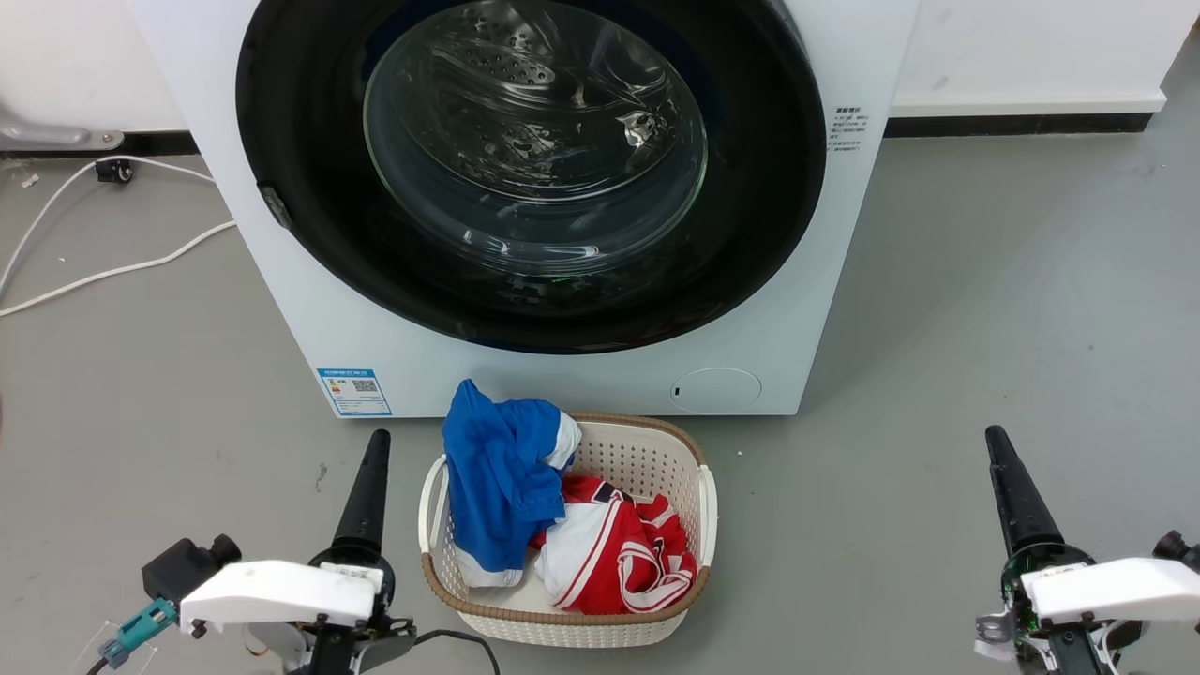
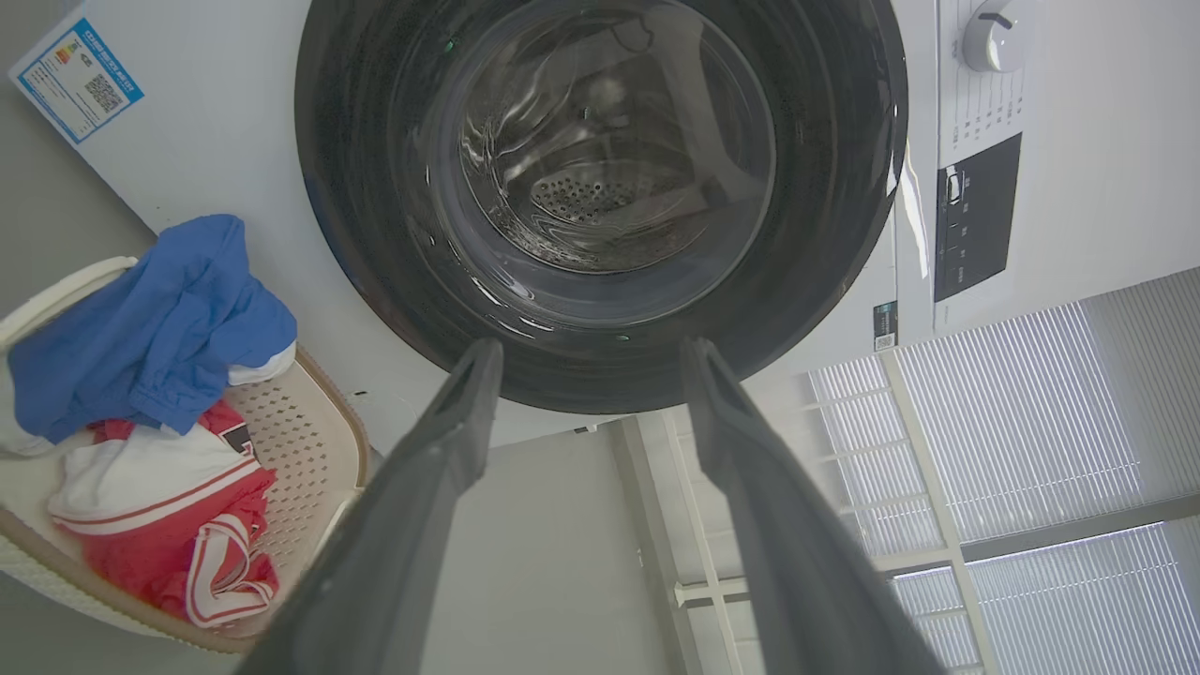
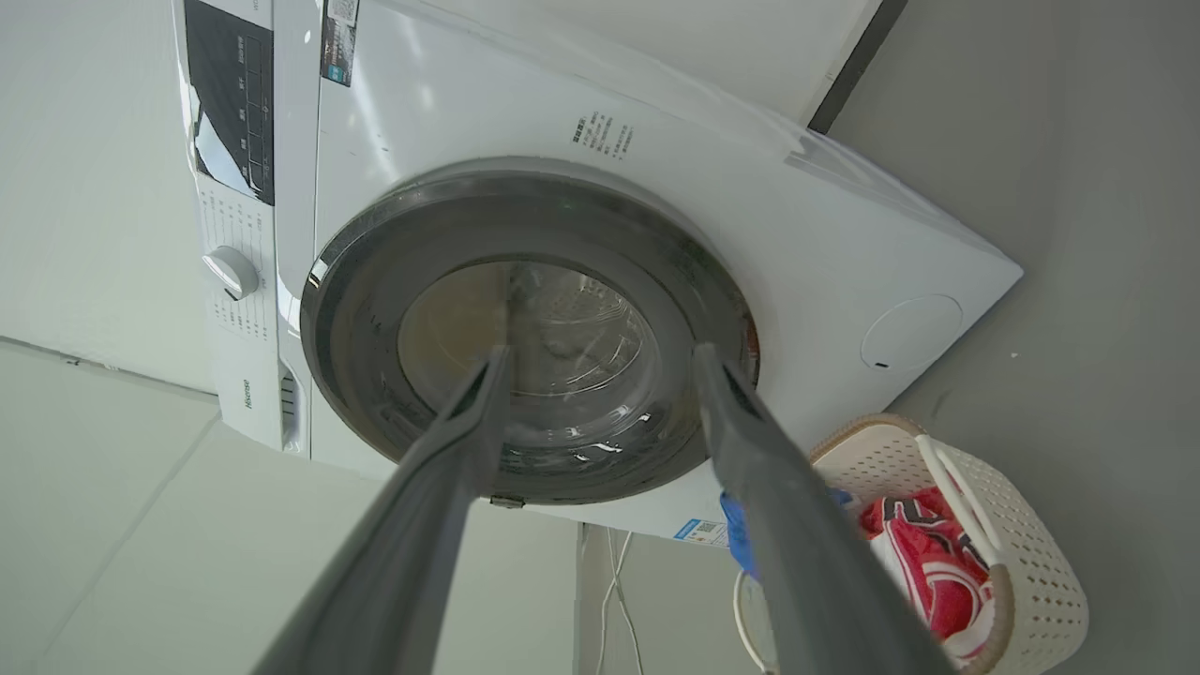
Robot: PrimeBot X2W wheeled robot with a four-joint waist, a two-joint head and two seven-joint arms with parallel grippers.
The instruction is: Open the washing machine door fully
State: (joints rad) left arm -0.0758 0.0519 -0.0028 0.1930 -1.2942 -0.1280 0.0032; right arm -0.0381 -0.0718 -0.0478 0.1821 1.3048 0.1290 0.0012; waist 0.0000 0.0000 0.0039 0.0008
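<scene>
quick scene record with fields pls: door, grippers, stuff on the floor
door: door shut on machine
left: left gripper open, empty, off the door
right: right gripper open, empty, off the door
basket: basket on floor before machine, holding blue garment, red garment
cable: white cable on floor, left of machine
</scene>
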